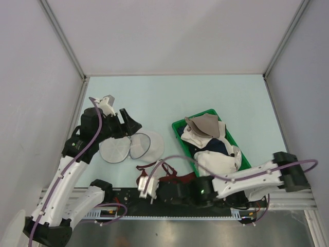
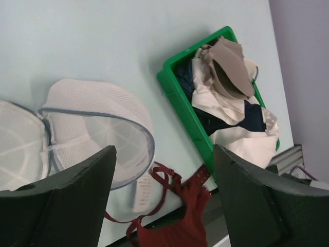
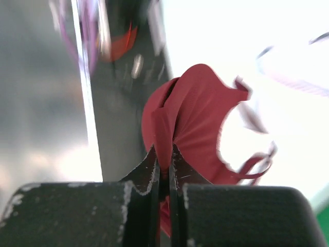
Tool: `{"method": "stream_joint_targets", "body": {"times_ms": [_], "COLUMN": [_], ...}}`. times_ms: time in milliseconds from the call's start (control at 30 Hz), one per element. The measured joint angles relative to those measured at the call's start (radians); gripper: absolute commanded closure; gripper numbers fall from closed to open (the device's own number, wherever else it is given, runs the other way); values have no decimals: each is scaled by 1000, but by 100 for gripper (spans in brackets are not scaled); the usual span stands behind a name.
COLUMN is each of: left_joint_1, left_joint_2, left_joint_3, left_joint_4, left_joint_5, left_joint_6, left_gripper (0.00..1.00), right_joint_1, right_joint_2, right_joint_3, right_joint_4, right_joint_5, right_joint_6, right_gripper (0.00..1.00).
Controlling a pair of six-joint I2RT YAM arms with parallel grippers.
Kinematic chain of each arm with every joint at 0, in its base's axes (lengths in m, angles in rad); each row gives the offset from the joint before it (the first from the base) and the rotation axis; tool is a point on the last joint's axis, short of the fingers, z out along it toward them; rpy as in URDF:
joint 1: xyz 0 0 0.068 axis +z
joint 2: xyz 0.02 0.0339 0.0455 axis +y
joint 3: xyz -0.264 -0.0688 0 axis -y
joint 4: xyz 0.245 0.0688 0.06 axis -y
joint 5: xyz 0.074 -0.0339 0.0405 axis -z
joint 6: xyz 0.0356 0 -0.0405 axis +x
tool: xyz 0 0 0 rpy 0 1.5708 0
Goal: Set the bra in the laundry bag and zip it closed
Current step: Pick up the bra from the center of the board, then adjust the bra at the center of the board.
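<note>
**Right gripper [image 3: 163, 157] pinches the maroon bra [image 1: 174, 178] at the table's near edge**

Seen from above, the bra sits bunched at the near edge of the pale table [image 1: 205, 92], its thin straps trailing toward the laundry bag [image 1: 131, 146] just beyond it. The right gripper's two fingers are pressed together on a fold of the bra's red fabric. The laundry bag lies open left of centre, its two round white mesh halves side by side. The left gripper [image 1: 128, 121] hovers at the bag's far side, fingers spread wide and holding nothing. To the right stands a green basket [image 1: 178, 126], heaped with white, beige and navy garments [image 1: 216, 149].
</note>
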Motion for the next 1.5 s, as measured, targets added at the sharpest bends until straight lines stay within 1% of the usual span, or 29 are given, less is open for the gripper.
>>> {"method": "stream_joint_targets", "body": {"times_ms": [67,133,200,333,433,500,600,700,867,1000,1133,1233,1333,1500], "left_joint_1": [5,7,8,10,10,10,11,11,22,40,65,88,114,169], "left_joint_2": [0,0,0,3,21,39,77,138,208,253,264,264,265,271], "left_joint_3": [5,16,39,97,127,136,137,137,137,137,135,126,108,96], "left_joint_4": [26,54,81,124,143,156,161,161,173,191,217,237,243,242], "left_joint_5": [49,92,131,166,168,166,158,132,97,98,108,113,115,111], "left_joint_6": [10,18,26,28,24,20,8,-3,-31,-48,-55,-55,-55,-57], "left_gripper": [16,18,19,22,23,23,23,24,26,26,26,25,23,21], "right_joint_1": [-73,-157,-322,-569,-731,-836,-978,-1087,-1179,-1236,-1297,-1329,-1341,-1322], "right_joint_2": [-113,-204,-319,-397,-382,-337,-238,-100,122,311,443,507,537,563], "right_joint_3": [39,82,129,209,262,299,345,387,483,639,811,928,999,1028], "right_joint_4": [-23,-38,-52,-90,-109,-116,-93,-47,8,47,68,80,80,78], "right_joint_5": [-48,-121,-194,-308,-383,-435,-500,-552,-612,-650,-678,-681,-681,-696], "right_joint_6": [37,83,132,186,189,177,152,105,7,-53,-75,-115,-168,-255], "right_gripper": [100,100,100,100,100,100,100,100,100,100,100,100,100,100]}}
